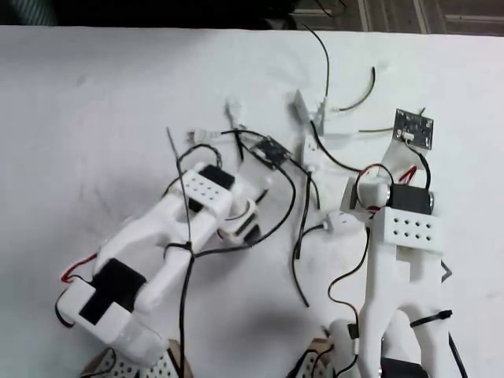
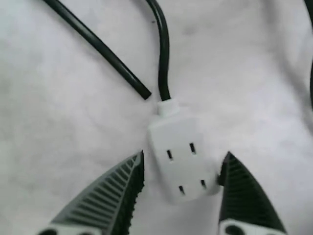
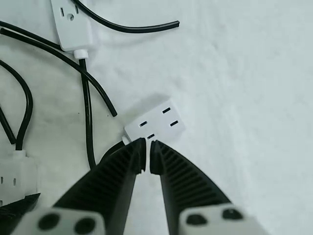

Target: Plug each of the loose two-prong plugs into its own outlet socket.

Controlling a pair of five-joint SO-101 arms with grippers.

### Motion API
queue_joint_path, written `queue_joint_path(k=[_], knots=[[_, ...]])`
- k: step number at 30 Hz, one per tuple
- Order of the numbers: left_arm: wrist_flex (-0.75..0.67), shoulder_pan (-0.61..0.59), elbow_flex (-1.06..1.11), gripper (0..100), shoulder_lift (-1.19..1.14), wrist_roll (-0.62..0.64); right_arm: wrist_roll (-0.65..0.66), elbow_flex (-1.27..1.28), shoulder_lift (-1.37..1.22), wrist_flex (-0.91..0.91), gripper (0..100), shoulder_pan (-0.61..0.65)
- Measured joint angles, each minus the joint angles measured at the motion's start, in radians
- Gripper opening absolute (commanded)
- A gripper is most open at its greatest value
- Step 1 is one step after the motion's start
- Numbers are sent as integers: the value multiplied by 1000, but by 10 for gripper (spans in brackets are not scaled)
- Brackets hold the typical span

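My left gripper [image 2: 183, 157] stands open astride a white outlet block [image 2: 180, 164] that lies slots up on the white table, its black cord [image 2: 164, 54] running away from it. One ribbed finger [image 2: 234, 188] sits right at the block's side. My right gripper [image 3: 147, 148] is shut, its tips at the edge of a second white outlet block [image 3: 155, 122] where that block's cord leaves. I cannot tell whether anything is pinched. In the high view the left gripper [image 1: 246, 214] is mid-table and the right gripper [image 1: 356, 209] is beside its block [image 1: 339, 224].
A third white outlet piece [image 3: 73, 22] lies farther off, with black cords [image 3: 88, 98] criss-crossing the table. Small white plug-like parts [image 1: 206, 135] lie toward the back. The table's back-left corner is bare.
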State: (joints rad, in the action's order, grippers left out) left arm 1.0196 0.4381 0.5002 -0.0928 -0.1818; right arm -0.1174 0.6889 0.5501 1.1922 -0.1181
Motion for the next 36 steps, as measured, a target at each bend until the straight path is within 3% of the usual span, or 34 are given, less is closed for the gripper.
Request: queue_joint_path(k=[11, 15, 17, 23, 31, 36], knots=[[-2, 2, 2, 168, 0, -152, 0, 14, 0, 0, 19, 0], [8, 0, 2, 282, 0, -189, 0, 14, 0, 0, 19, 0], [41, -11, 2, 323, 0, -186, 0, 14, 0, 0, 19, 0], [180, -60, -114, 325, 0, -75, 0, 14, 0, 0, 19, 0], [319, -143, -203, 324, 2, -60, 0, 14, 0, 0, 19, 0], [348, -155, -150, 324, 212, -17, 0, 14, 0, 0, 23, 49]])
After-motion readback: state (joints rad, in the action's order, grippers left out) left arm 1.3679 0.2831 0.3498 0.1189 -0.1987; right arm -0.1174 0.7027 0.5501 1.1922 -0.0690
